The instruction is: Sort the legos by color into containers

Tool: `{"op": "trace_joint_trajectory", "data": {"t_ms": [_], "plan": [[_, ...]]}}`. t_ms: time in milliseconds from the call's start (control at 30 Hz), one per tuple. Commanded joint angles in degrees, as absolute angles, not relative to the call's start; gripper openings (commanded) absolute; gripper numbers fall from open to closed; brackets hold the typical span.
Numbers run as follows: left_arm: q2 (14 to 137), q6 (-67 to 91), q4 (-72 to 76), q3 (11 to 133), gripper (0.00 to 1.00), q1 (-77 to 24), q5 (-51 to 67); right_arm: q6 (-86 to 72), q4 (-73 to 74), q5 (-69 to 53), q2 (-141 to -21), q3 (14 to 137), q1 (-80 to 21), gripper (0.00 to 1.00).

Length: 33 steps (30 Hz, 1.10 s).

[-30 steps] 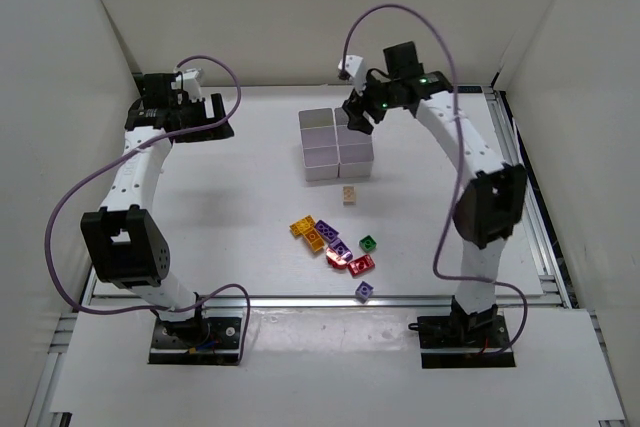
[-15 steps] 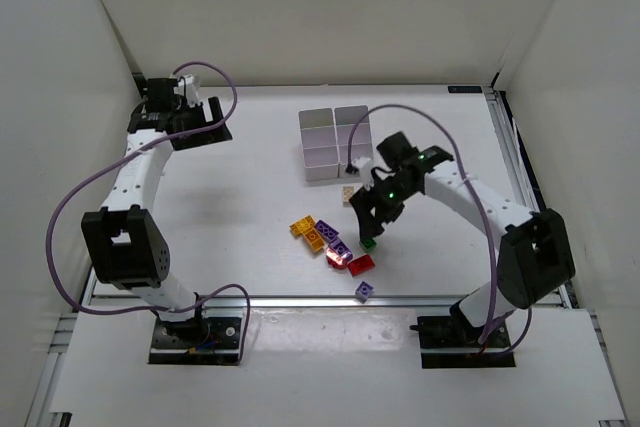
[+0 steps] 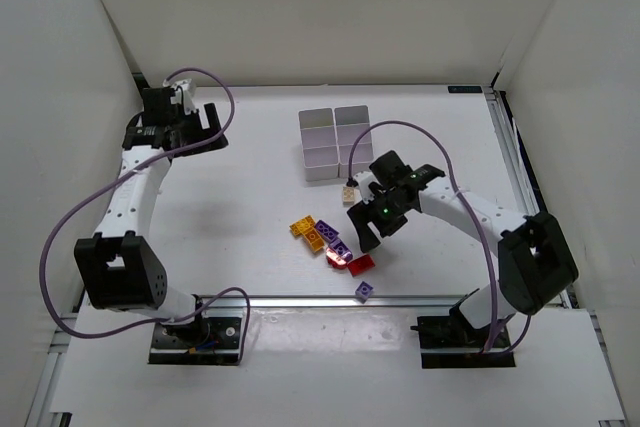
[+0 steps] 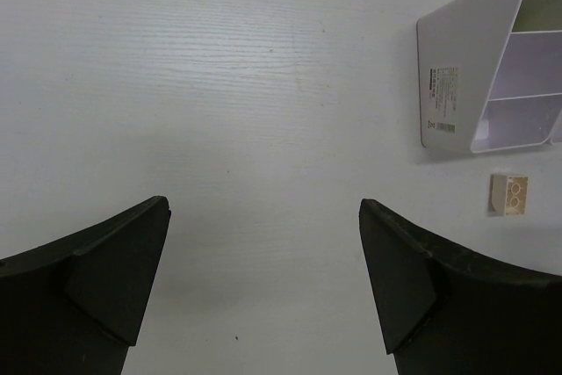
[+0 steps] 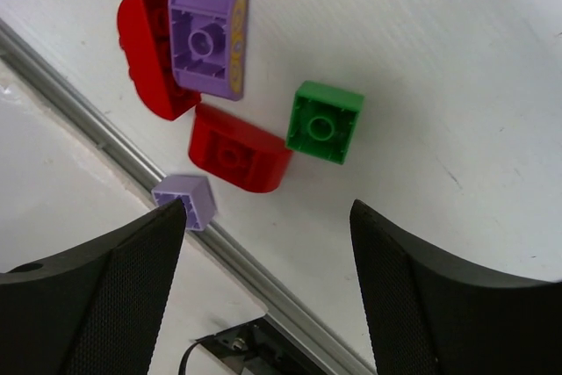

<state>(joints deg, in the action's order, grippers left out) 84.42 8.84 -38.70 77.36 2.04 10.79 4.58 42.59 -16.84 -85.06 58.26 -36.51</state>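
With jaws apart and empty, the right gripper [image 3: 366, 229] hovers above the green brick [image 5: 325, 122] among scattered bricks [image 3: 328, 242] near the white bins [image 3: 320, 162], while the left gripper [image 4: 263, 208] stands wide apart and empty at the far left.

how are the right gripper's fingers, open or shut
Open: the right gripper's fingers stand wide apart with nothing between them, over the green lego.

Right end effector [image 3: 364, 229] above bench [image 3: 230, 227], over right end of brick pile [image 3: 328, 240].
Small brick [image 5: 325, 122] just ahead of it, in middle.
Wider brick [image 5: 237, 160] just left of small brick.
Tiny brick [image 5: 186, 201] just beside one finger [image 5: 123, 287], at bench edge.
Lone brick [image 3: 349, 191] between right end effector and bins [image 3: 337, 142], near bins.
Left end effector [image 3: 195, 125] well apart from pile; bins ahead, off to its right.
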Motion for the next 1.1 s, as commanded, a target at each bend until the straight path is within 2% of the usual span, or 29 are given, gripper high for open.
{"op": "trace_joint_trajectory", "data": {"t_ms": [0,733,1067], "plan": [[80.9,8.7,-38.1,76.0,0.99,1.9,9.5,3.3,40.2,-13.6,-86.3,58.9,-36.7,0.79],[81.2,7.9,-38.1,76.7,0.99,2.4,8.9,6.2,38.0,-12.3,-95.5,62.7,-38.1,0.82],[81.7,7.7,-38.1,76.7,0.99,2.6,8.6,7.1,36.8,-8.6,-98.3,62.7,-38.9,0.70]]}}
